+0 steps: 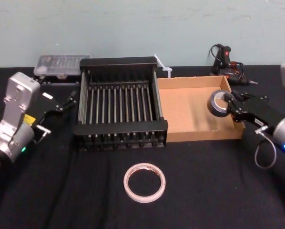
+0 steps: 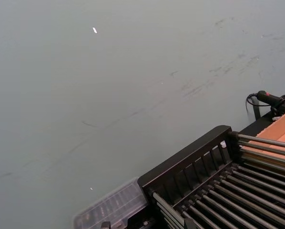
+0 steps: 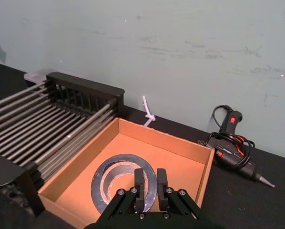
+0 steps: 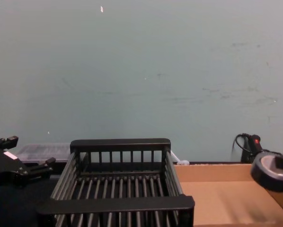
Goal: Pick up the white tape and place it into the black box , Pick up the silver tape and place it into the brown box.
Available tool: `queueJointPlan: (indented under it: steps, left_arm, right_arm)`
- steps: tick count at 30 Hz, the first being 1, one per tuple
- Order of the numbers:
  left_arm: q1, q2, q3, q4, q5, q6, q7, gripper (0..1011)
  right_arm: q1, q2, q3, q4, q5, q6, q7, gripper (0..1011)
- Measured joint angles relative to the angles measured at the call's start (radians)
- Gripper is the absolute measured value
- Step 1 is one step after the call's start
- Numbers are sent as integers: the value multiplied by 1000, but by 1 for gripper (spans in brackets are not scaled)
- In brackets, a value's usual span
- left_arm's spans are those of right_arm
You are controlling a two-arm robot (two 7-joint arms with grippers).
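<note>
White tape [image 1: 144,182], large thin whitish ring, flat on black table [image 1: 218,191] before black slatted crate [image 1: 120,130] | right gripper [image 1: 229,106] pinching silver tape [image 1: 218,103], small grey-silver roll, above shallow tan cardboard tray [image 1: 190,114], near its right wall | left gripper [image 1: 66,103] fingers spread, left of crate.

1. The desk [image 1: 218,191] is covered in black cloth.
2. The black box [image 1: 119,62] sits at its middle, with the brown box [image 1: 190,135] touching its right side.
3. The white tape [image 1: 144,182] lies flat near the front (apart from both boxes).
4. A clear plastic case [image 1: 61,66] lies far left; a glue gun [image 1: 228,64] lies far right.
</note>
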Motion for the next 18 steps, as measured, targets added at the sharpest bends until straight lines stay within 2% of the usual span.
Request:
queueJointPlan:
  steps: [8, 18]
  left_arm:
    - [0, 0, 0, 0, 0, 0, 0, 1001]
    - [0, 0, 0, 0, 0, 0, 0, 1001]
  right_arm:
    - [74, -25, -44, 84, -31, 6, 2, 162]
    - [153, -63, -77, 177, -62, 4, 3, 162]
